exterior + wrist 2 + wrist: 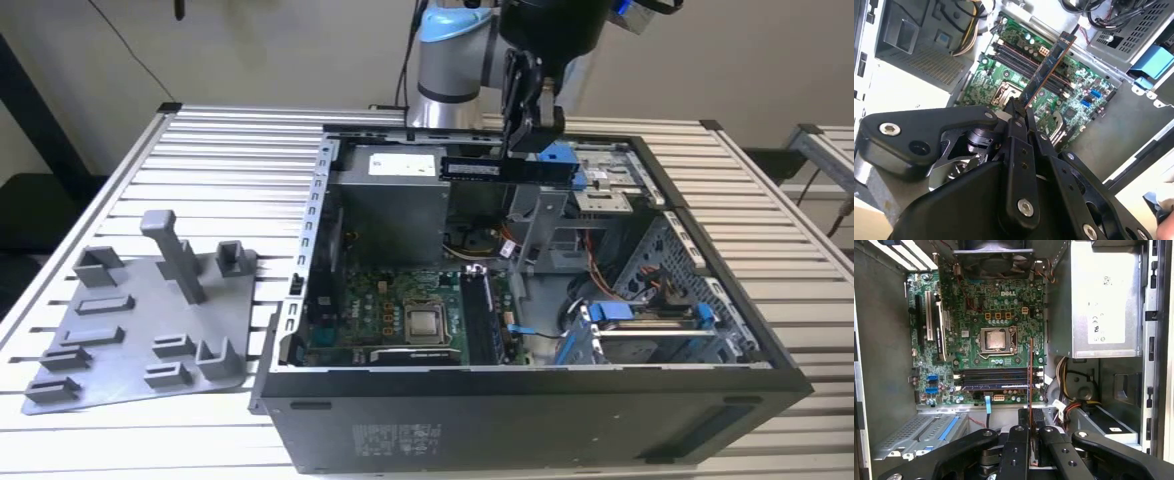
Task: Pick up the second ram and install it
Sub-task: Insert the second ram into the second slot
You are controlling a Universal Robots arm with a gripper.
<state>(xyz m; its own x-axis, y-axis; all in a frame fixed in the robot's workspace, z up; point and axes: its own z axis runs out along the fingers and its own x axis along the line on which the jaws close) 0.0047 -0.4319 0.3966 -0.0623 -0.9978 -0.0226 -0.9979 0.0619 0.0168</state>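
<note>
Exterior view showed the gripper (531,140) above the open computer case (534,410), fingers clamped on the second ram (514,168), pinched by its upper edge, level, well above the motherboard (400,310), presumably to leave its contact edge free.

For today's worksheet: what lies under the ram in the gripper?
Below the second ram sit memory slots on the motherboard; the gripper hides what lies under its held end.

Exterior view elevated, both wrist views overlook motherboard (1004,305)
</note>
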